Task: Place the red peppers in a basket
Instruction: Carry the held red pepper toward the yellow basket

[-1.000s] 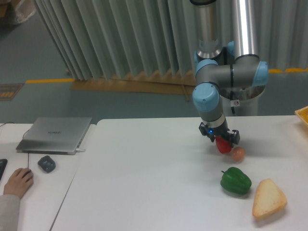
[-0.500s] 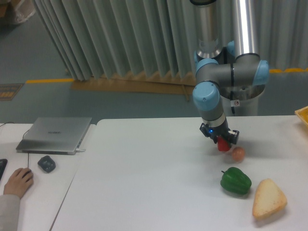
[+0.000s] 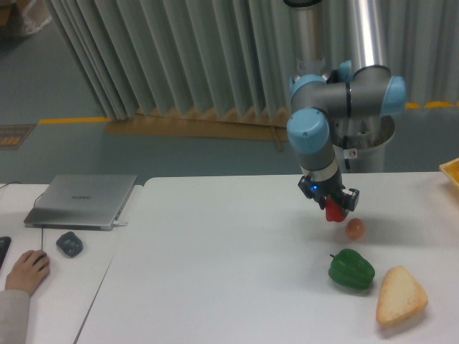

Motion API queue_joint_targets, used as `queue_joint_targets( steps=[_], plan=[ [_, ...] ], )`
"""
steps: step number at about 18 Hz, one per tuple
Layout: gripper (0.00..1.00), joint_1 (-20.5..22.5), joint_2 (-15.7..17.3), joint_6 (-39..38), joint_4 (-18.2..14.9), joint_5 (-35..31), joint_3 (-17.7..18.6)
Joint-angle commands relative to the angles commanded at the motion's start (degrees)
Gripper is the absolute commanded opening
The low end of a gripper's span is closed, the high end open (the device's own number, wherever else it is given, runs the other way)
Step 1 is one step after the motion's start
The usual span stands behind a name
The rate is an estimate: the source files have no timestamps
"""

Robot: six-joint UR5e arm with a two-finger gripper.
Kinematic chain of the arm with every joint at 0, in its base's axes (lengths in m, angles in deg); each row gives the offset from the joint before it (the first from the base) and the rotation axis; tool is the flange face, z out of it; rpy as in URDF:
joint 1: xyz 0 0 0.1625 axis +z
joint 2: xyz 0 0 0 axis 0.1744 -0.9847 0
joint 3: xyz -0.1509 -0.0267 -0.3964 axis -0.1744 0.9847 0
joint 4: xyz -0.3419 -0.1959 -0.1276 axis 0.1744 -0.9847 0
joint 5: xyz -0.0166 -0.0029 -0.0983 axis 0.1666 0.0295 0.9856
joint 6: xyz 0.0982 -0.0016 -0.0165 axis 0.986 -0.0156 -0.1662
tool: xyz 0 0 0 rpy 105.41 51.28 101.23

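So the pincer (image 3: 333,210) is clamping the red pepper (image 3: 333,212) between its two fingers, and the pepper is hanging clear of the white table (image 3: 215,272), with only its red lower part poking out below the black fingers. The arm is coming down from above and behind, wrist pointing down.

Just below and to the right of the pincer, a small brownish egg (image 3: 354,228) is sitting on the table, close to the pepper but not touching it. Further down from the pincer, toward the camera, a green bell pepper (image 3: 351,269) is lying on the table, and beyond that, lower right, a pale yellow wedge of bread (image 3: 400,295) is resting near the edge.

The basket (image 3: 451,172) is way off to the right of the pincer, slightly higher in view, with only a yellow-orange rim corner showing at the frame edge. So the pepper is well apart from it.

Far left of the pincer, a closed laptop (image 3: 81,200) is lying flat.
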Motion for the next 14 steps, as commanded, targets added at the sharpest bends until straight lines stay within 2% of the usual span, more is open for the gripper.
queue_joint_targets(
  steps=[5,14],
  plan=[
    [0.41,4.39,0.88,11.5,0.0,0.97,-1.76],
    [0.41,9.14,1.41,23.82,-0.18,0.88,-2.9]
  ],
)
